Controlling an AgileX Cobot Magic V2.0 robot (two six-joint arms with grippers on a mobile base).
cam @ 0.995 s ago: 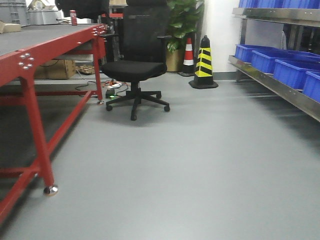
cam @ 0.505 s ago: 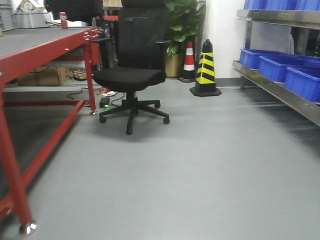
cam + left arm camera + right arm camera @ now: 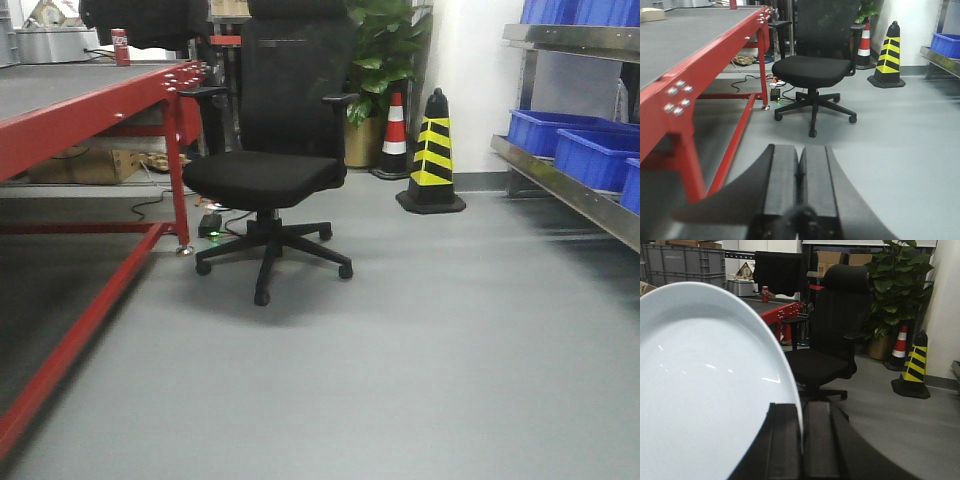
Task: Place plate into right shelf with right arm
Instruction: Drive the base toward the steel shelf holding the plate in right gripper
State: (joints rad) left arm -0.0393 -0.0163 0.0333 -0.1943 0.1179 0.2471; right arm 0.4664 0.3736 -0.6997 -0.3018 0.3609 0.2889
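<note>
right tool (image 3: 801, 416) grips plate (image 3: 705, 385) rim; plate leftward

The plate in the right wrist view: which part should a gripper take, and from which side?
The thin rim, approached edge-on: the plate is shallow, with a low sloping rim that fits between the fingers. The right gripper pinches it there.

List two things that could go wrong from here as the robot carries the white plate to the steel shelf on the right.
1. The right gripper pinches the plate only at its rim between its fingers, so it may tilt or slip out.
2. The right shelf has blue bins on its lower level; the plate could strike a bin or the shelf's edge going in.
</note>
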